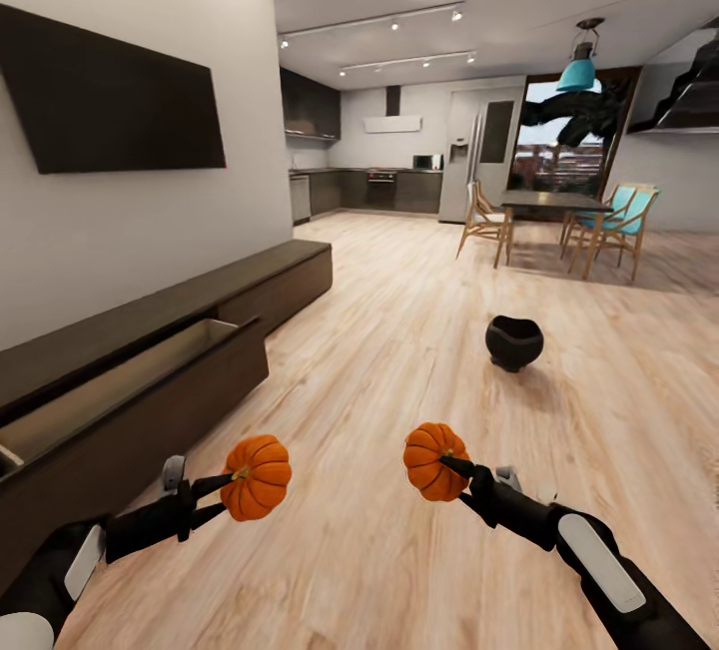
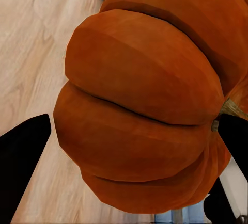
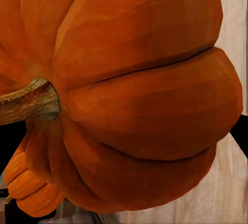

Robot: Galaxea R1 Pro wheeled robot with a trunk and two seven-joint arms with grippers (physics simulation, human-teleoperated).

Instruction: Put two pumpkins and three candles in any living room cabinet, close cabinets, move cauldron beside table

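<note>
Pumpkins, count two: both small, round, ribbed, orange; both held in the air above the pale wood plank floor [image 1: 399, 350].
Left gripper [image 1: 232, 480]: fingers wide apart around the body of the left orange pumpkin [image 1: 257, 476]; the wrist view shows the body close up [image 2: 139, 115], with a black finger [image 2: 20, 157] standing apart from the rind.
Right gripper [image 1: 451, 462]: fingers wide apart around the body of the right orange pumpkin [image 1: 434, 461]; the wrist view shows the brown stem [image 3: 28, 101].
Cabinet, count one: long low dark brown wooden unit [image 1: 280, 281] along the left wall, nearest drawer [image 1: 130, 380] pulled open, light wood inside.
Cauldron, count one: glossy black round-bellied pot [image 1: 514, 341], on the floor ahead, well apart from both pumpkins.
Far end: dark dining table [image 1: 554, 201], wooden chairs.
</note>
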